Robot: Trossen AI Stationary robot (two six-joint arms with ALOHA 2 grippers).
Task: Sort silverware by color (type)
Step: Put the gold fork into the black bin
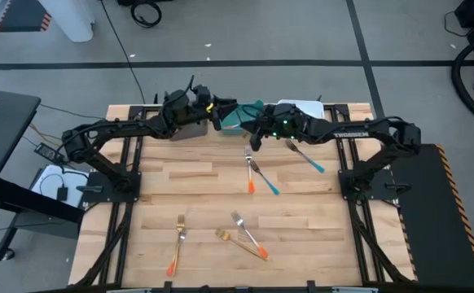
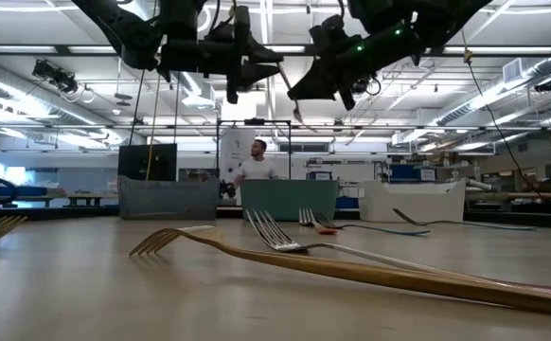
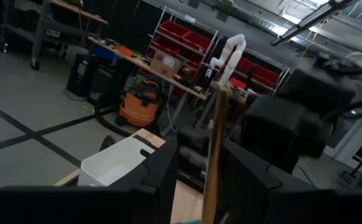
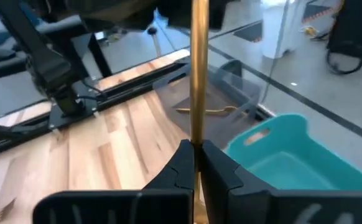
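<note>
At the far edge of the wooden table (image 1: 221, 175) stand three bins: a grey bin (image 2: 167, 198) on the left, a teal bin (image 2: 290, 199) in the middle, a white bin (image 2: 416, 200) on the right. A person (image 2: 256, 163) stands behind them.

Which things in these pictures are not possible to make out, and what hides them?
- Far end of the held fork, gold, clamped in the right gripper: in the right wrist view, it is cut off by the top edge.
- Inside of the white bin: in the low view, its own wall hides it. In the high view, the right arm covers most of it.
- Handle end of the near fork: in the low view, it is cut off by the right edge.
</note>
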